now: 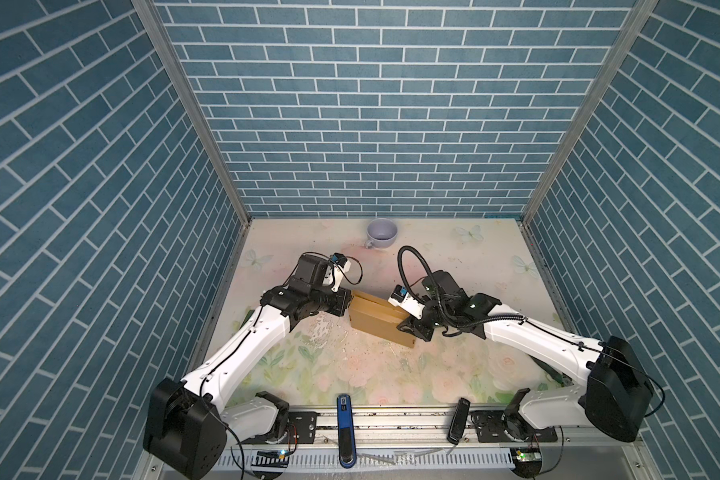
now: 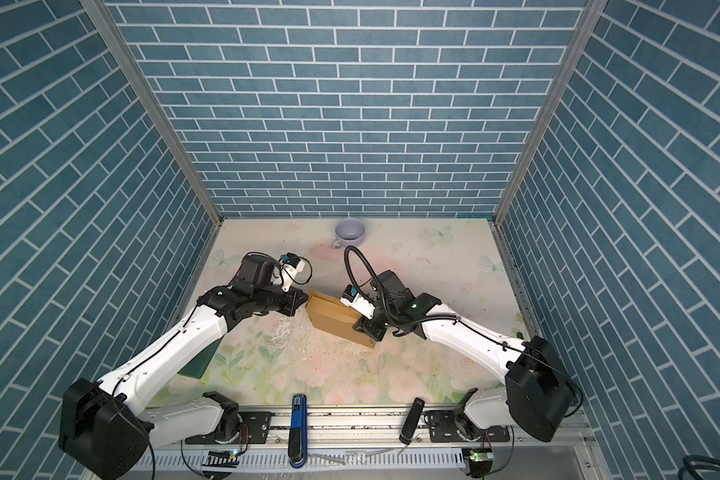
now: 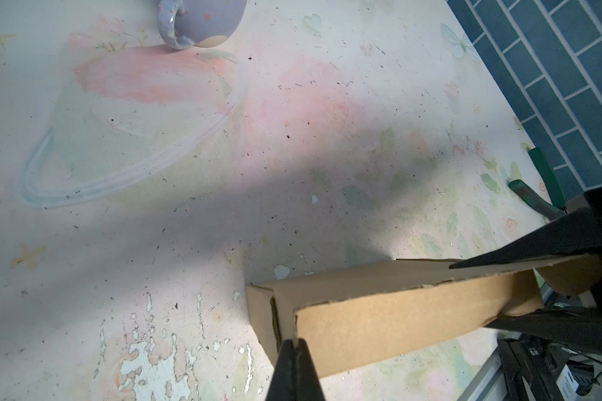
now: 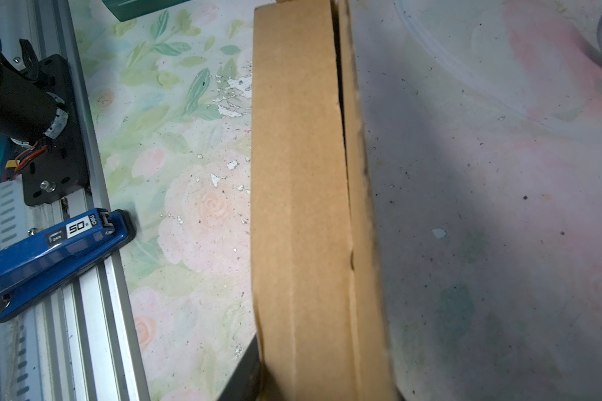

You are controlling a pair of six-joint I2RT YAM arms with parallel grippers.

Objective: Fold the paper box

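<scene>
The paper box (image 1: 375, 320) (image 2: 333, 318) is a flat brown cardboard box with its long flap not fully closed, held between my two grippers over the middle of the floral mat. My left gripper (image 1: 347, 307) (image 2: 304, 305) (image 3: 294, 347) is shut on a thin cardboard edge at the box's left corner (image 3: 285, 312). At the opposite end my right gripper (image 1: 406, 326) (image 2: 360, 326) is shut across the box's thickness. Its two black fingers (image 3: 501, 258) straddle that end in the left wrist view. In the right wrist view the box's narrow side (image 4: 299, 173) fills the middle and only one finger (image 4: 247, 371) shows.
A lavender cup (image 1: 382, 233) (image 2: 350, 230) (image 3: 202, 21) stands at the back of the mat. A blue stapler (image 1: 344, 428) (image 4: 49, 250) and a black stick-like object (image 1: 458, 419) lie on the front rail. A dark green board (image 2: 198, 357) lies under my left arm.
</scene>
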